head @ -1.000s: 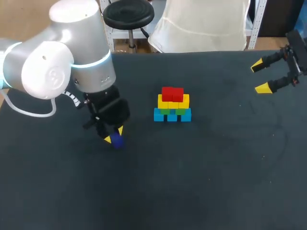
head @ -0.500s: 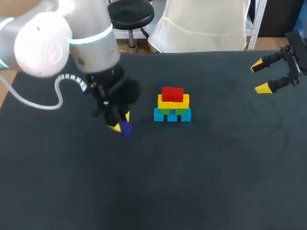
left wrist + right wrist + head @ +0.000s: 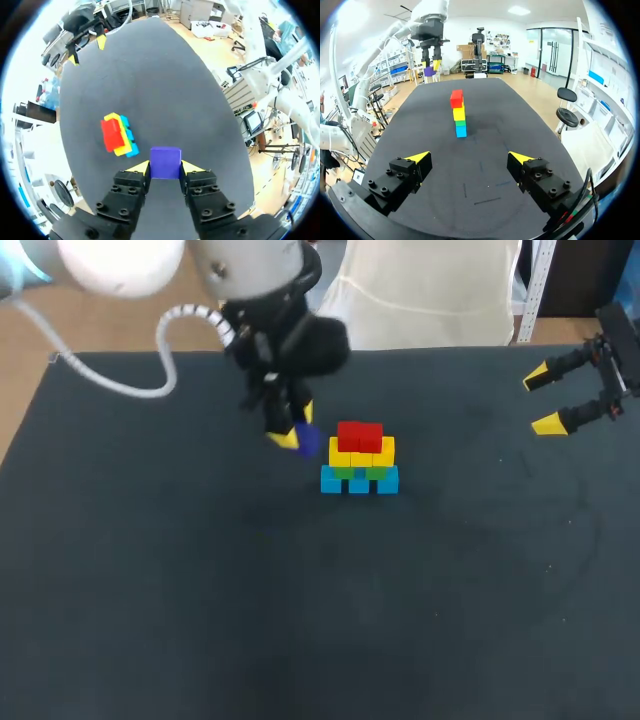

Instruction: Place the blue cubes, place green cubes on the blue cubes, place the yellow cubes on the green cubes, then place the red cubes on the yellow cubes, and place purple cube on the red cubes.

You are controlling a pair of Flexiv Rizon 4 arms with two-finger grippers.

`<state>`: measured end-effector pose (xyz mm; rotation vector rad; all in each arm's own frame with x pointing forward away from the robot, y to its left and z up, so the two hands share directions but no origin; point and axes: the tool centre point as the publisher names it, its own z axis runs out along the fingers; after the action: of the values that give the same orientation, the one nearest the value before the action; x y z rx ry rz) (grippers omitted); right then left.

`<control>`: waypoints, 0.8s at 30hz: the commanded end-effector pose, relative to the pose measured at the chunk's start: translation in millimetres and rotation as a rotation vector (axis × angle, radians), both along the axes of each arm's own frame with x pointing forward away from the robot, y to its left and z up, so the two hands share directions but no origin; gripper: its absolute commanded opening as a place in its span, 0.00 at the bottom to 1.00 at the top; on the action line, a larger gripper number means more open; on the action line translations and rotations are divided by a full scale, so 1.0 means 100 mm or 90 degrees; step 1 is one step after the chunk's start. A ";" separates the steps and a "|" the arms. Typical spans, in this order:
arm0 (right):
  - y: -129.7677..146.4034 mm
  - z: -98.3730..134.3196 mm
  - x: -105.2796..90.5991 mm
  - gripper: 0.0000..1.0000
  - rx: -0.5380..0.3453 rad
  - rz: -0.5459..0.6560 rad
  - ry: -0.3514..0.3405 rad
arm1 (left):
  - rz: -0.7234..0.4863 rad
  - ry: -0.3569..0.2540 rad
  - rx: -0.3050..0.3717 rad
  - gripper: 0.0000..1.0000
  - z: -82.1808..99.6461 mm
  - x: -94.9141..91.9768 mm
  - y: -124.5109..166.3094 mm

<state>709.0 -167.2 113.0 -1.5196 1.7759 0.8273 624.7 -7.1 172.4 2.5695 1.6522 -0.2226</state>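
left arm: silver-white rounded robot arm [image 3: 130,260] trailing a ribbed grey cable [image 3: 165,335], entering from the left.
left claw: black two-finger left gripper [image 3: 293,433] with yellow wedge tips, clamped on the small matte purple cube [image 3: 308,442], one tip on each opposite face; held above the table, just left of the stack's upper layers.
stack: three light blue cubes [image 3: 359,481] in a row on the table, green cubes [image 3: 345,472] barely peeking out, yellow cubes [image 3: 361,453] above, two red cubes [image 3: 360,435] on top; all sharp-edged and plain.
right claw: black yellow-tipped right gripper [image 3: 547,398] at the far right edge, fingers spread wide, holding nothing.
surface: flat matte black table [image 3: 300,620].
views: the left wrist view shows the purple cube's square face flush between the tips, half hidden in the head view; the right wrist view sees the stack end-on, one column four colours high.
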 end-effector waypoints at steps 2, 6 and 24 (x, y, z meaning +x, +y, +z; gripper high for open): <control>0.00 0.00 0.01 1.00 0.001 0.001 0.000 | 0.005 0.015 0.047 0.00 0.06 0.24 -0.29; 0.00 0.00 0.01 1.00 0.001 0.001 0.000 | 0.021 0.015 0.028 0.00 0.06 0.36 -0.43; 0.00 0.00 0.01 1.00 0.001 0.001 0.000 | 0.131 0.060 -0.030 0.00 -0.35 0.66 -0.73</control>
<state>709.0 -167.2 113.0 -1.5196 1.7759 0.8274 683.3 -77.2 142.6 2.3500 1.8926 -0.3542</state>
